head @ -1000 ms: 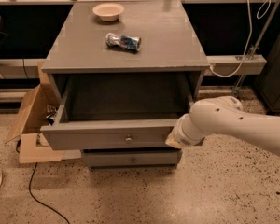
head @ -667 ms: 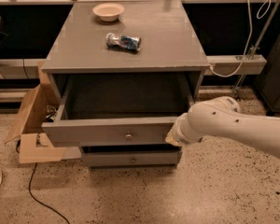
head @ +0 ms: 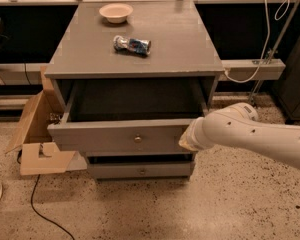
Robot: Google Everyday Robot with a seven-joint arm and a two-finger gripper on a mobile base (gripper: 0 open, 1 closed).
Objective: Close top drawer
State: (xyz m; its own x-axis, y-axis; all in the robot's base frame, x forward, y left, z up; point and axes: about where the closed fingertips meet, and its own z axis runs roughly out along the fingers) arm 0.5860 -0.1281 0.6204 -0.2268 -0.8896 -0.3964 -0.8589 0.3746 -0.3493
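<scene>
The top drawer [head: 120,136] of a grey cabinet stands pulled out, its dark inside showing. Its flat grey front carries a small round metal knob [head: 137,139]. My white arm comes in from the right, and my gripper [head: 186,140] sits at the right end of the drawer front, against it. The arm's end hides the gripper's tips. A lower drawer front [head: 140,170] with a like knob shows beneath.
On the cabinet top [head: 180,44] lie a white bowl [head: 116,12] and a crushed can [head: 132,45]. An open cardboard box [head: 37,134] stands at the cabinet's left. A black cable [head: 42,209] runs over the speckled floor. A white cord [head: 257,49] hangs at right.
The drawer front has moved back toward the cabinet a little, and my arm's end has moved with it at the front's right end.
</scene>
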